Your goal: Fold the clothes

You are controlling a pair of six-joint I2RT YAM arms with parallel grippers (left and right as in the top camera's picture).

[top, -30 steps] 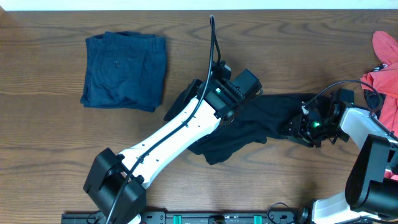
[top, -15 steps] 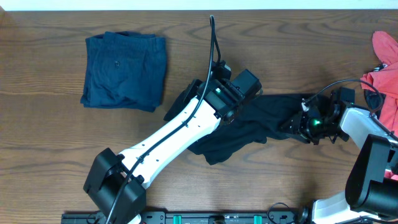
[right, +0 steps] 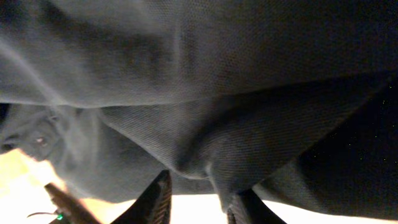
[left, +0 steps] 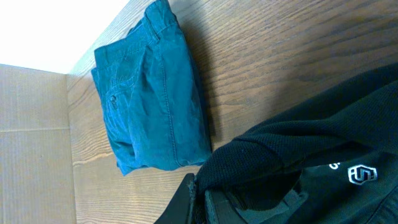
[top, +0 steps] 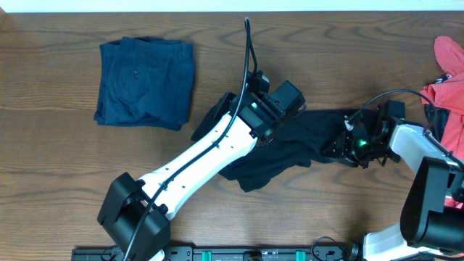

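I'm reading this as partway through. The navy-blue shorts (top: 145, 81) are lying folded into a neat rectangle at the upper left of the overhead view, well apart from everything else, so I'm counting that piece as done. The black garment (top: 290, 148) is the one in hand: it is sitting crumpled and stretched sideways across the middle of the table (top: 65, 181), with no clean fold showing in it.

The left gripper (left: 200, 202) is clenched on the black garment at its left end. In the left wrist view the fabric is bunching right at the fingers, with the white round logo (left: 360, 175) showing at the lower right. The right gripper (right: 198, 198) is sitting at the garment's right end, with its jaws partly apart on either side of a ridge of black cloth. I cannot tell whether it is pinching that ridge yet.

The coral-red pieces (top: 448, 80) are piling loosely at the right edge of the overhead frame, unfolded. So I'm judging one item finished, one being spread out for folding, and the red pile waiting.
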